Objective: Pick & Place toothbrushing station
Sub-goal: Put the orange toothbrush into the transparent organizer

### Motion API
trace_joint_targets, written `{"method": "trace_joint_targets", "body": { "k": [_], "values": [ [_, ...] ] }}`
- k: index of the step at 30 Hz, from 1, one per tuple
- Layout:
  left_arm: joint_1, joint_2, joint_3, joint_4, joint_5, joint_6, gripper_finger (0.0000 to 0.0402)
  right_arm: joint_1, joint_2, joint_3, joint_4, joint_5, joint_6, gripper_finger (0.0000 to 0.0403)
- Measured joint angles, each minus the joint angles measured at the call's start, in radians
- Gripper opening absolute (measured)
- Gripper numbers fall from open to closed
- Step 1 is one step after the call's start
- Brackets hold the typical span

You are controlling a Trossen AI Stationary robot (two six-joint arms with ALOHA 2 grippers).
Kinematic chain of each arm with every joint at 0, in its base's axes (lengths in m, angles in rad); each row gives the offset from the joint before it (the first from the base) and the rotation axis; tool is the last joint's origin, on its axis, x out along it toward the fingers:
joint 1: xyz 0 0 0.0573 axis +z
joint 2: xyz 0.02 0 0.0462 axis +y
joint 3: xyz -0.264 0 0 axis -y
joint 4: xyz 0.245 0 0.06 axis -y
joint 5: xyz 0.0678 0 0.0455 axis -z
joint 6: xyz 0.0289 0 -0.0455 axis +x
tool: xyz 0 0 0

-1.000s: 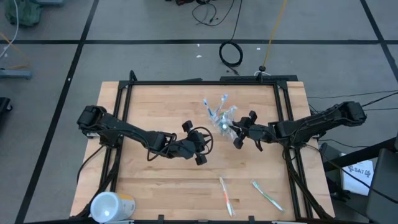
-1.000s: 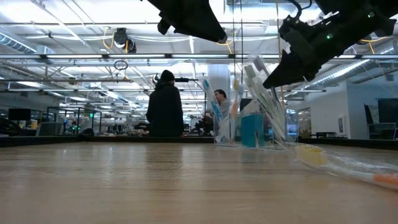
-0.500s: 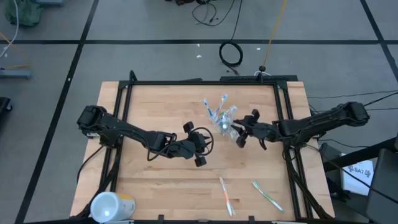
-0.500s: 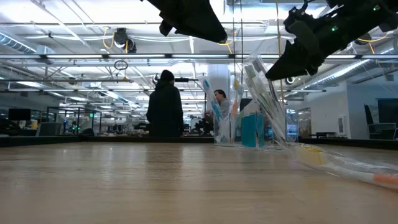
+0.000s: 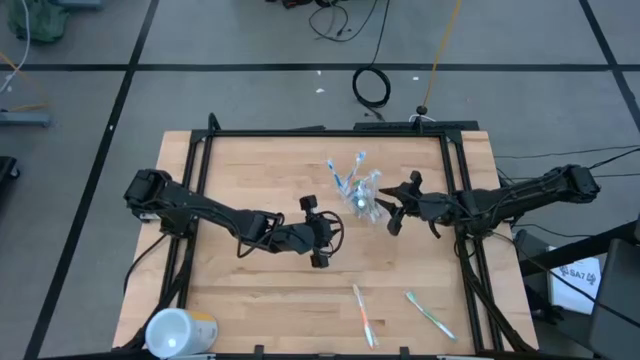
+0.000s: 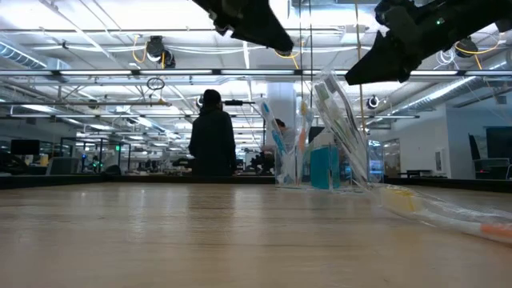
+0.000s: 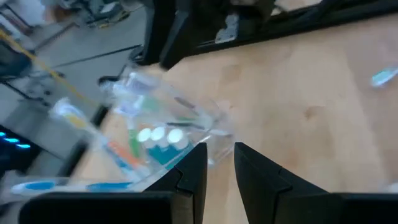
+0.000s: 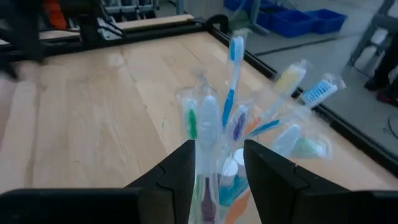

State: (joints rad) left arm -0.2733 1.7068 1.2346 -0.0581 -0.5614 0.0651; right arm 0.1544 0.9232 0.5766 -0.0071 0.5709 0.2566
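Toothbrushing station parts share a light wooden surface [image 5: 250, 160] with one foreign item. Largest is the white and yellow cylinder [image 5: 178, 331], lying at the 7 o'clock corner of the high view. Next, the left arm reaches in from 9 o'clock; the left end effector [image 5: 318, 230] hangs near the centre, raised off the wood, its fingers [image 7: 189, 180] apart with a narrow gap and empty. The right arm enters from 3 o'clock; the right end effector [image 5: 392, 207] hovers just beside the cup at its 3 o'clock side, fingers [image 8: 177, 171] apart and holding nothing. The clear plastic cup [image 5: 364, 197] stands upright slightly toward 1 o'clock from centre, between the two end effectors; it holds several toothbrushes [image 8: 232, 68] fanning out of its mouth and blue toothpaste tubes [image 6: 324, 166]. Two loose toothbrushes lie near the 5 o'clock edge, well apart from the cup: an orange-handled toothbrush [image 5: 363, 315] and, beside it, a green-handled toothbrush [image 5: 430, 314]. A person [image 6: 212, 136] stands in the room behind.
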Motion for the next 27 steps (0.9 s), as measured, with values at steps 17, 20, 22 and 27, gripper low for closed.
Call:
{"method": "trace_joint_targets", "body": {
  "k": [17, 20, 22, 27],
  "values": [
    [0.042, -0.389, -0.214, -0.199, -0.094, -0.012, 0.0088, 0.138, -0.196, -0.076, -0.218, 0.002, 0.122, 0.0128],
    [0.066, -0.438, -0.281, -0.116, -0.091, 0.007, 0.0088, 0.138, -0.203, -0.105, -0.176, 0.003, 0.123, 0.0128],
    [0.087, -0.454, -0.311, -0.082, -0.058, 0.009, 0.0088, 0.138, -0.204, -0.128, -0.133, 0.003, 0.124, 0.0128],
    [0.141, -0.448, -0.378, -0.051, 0.306, 0.049, 0.0088, 0.142, -0.204, -0.2, 0.005, 0.0, 0.125, 0.0128]
  ]
}}
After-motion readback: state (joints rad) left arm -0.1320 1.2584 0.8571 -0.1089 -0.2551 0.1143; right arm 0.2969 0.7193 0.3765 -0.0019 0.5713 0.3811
